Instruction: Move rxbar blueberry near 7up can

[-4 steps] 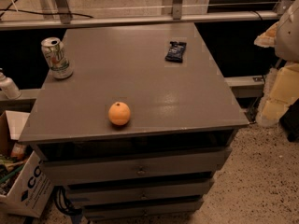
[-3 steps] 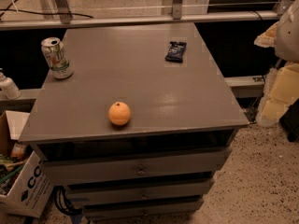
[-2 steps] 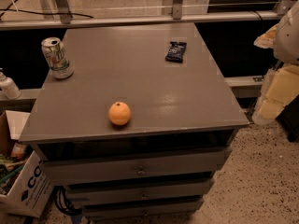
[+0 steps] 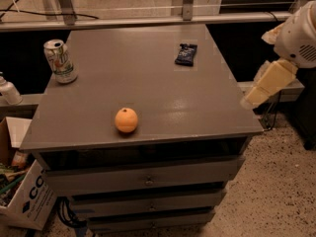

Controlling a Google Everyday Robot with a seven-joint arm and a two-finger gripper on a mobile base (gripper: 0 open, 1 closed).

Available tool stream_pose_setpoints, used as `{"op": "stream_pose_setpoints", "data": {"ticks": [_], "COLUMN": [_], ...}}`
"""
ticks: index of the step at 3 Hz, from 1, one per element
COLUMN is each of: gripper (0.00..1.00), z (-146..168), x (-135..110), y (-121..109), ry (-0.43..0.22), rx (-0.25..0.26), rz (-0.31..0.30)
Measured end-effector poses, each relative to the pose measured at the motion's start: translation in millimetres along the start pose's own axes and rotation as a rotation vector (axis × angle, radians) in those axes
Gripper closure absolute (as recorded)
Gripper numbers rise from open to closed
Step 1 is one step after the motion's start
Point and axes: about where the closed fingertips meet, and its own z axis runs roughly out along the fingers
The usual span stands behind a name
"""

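Note:
The rxbar blueberry (image 4: 186,54), a small flat bar in a dark navy wrapper, lies at the far right of the grey table top (image 4: 148,83). The 7up can (image 4: 59,60), silver-white with green and red markings, stands upright at the far left edge. The bar and the can are far apart. My gripper (image 4: 261,89), a pale cream part below a white rounded arm housing (image 4: 298,33), hangs off the table's right edge, above its front right corner and nearer than the bar. It holds nothing that I can see.
A round orange fruit (image 4: 126,120) sits near the table's front edge, left of centre. A white plastic bottle (image 4: 8,91) stands beyond the left edge. A cardboard box (image 4: 24,196) is on the floor at the lower left. Drawers (image 4: 148,179) are below the top.
My gripper has shifted a little left and up, toward the table's right edge. The bar, the can and the orange have not moved.

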Motion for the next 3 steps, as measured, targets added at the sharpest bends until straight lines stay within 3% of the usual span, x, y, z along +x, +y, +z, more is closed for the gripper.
{"op": "stream_pose_setpoints", "data": {"ticks": [1,2,3], "gripper": [0.00,0.00,0.00], "z": [32.9,75.5,75.5], "x": [-25.3,-57.6,-57.7], "y": [-25.8,-41.3,-41.2], "ry": [-0.068,-0.122,-0.122], "rx": [0.026,0.002,0.002], "rz": [0.027,0.052,0.052]}}
